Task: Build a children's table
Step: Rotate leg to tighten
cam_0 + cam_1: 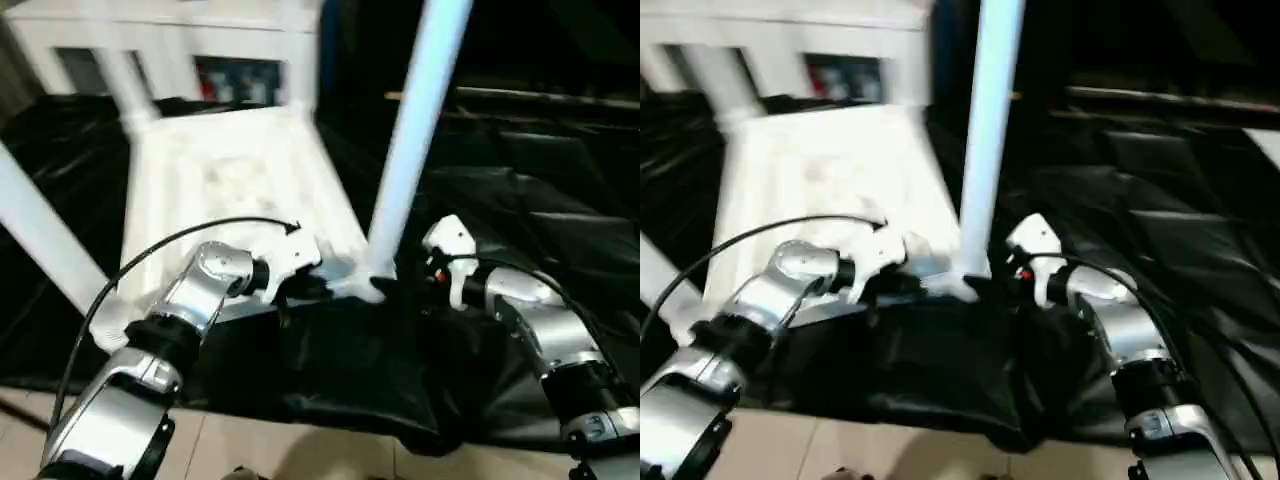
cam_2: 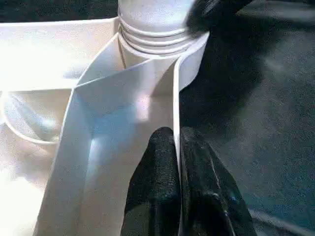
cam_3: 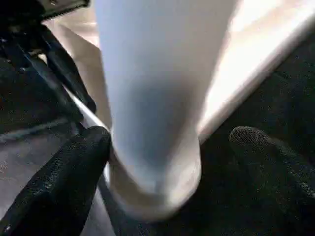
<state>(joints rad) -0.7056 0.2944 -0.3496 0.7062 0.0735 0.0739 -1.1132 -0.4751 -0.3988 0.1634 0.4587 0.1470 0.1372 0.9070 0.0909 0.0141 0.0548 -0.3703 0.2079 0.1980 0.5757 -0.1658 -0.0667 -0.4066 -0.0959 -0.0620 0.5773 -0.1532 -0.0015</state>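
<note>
The white tabletop [image 1: 240, 170] lies upside down on black cloth, ribbed underside up. A long white leg [image 1: 410, 140] stands upright in its near right corner socket [image 2: 152, 29]. My left gripper [image 2: 177, 147] is shut on the thin rim wall of the tabletop, just beside that socket. My right gripper [image 3: 172, 142] is open around the foot of this leg, with one finger [image 3: 83, 152] close against it and the other finger [image 3: 266, 152] standing apart. Other legs rise at the left [image 1: 45, 240] and the far left [image 1: 125, 85].
A white cabinet with glass doors [image 1: 150, 40] stands behind the tabletop. Crumpled black cloth [image 1: 540, 200] covers the surface to the right and in front. A pale tiled floor [image 1: 300, 450] shows along the near edge. A black cable [image 1: 170, 240] arcs over my left forearm.
</note>
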